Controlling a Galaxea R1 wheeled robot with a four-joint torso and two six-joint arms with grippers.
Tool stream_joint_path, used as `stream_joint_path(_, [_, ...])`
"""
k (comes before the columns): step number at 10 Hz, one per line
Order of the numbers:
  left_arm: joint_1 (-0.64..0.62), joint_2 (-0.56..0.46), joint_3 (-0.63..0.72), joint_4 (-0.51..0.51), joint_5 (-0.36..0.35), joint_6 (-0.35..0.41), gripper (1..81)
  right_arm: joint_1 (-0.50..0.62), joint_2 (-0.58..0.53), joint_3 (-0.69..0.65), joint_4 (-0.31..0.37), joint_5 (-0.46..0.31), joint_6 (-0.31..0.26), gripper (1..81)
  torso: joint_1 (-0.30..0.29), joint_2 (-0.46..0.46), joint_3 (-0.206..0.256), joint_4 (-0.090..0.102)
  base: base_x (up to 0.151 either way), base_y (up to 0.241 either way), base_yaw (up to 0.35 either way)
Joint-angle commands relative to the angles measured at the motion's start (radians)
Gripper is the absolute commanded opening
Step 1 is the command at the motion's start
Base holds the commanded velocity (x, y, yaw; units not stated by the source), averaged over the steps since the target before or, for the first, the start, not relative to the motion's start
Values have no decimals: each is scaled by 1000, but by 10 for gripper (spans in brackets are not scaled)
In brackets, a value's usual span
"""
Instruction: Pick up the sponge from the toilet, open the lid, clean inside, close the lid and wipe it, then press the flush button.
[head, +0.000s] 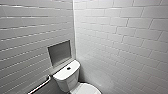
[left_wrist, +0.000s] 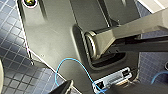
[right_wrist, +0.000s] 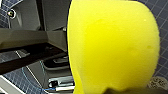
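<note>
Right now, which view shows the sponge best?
Right wrist view: the sponge looms large, bright yellow, close up. Head view gives the toilet and flush button; left wrist view, the robot's body and blue floor tiles.

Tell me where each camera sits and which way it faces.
Head: high on the robot, facing forward and down into a tiled corner, at the toilet and flush button.
Left wrist: on the left arm, facing down past the robot's dark plate and blue cable to the floor.
Right wrist: on the right arm, facing the sponge close up, with the robot's dark bar beside it.
Shared: both wrist views show blue gridded floor and robot body.
</note>
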Motion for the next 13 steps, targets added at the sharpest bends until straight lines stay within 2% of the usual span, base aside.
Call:
stream_joint_path(1, [-30, 0, 2, -5, 42, -1, 811, 28, 0, -3, 8, -62, -2, 10, 0, 0, 0, 0, 96, 0, 0])
stream_joint_path(13, [-30, 3, 2, -5, 40, -1, 811, 23, -3, -3, 11, -60, 0, 10, 0, 0, 0, 0, 110, 0, 0])
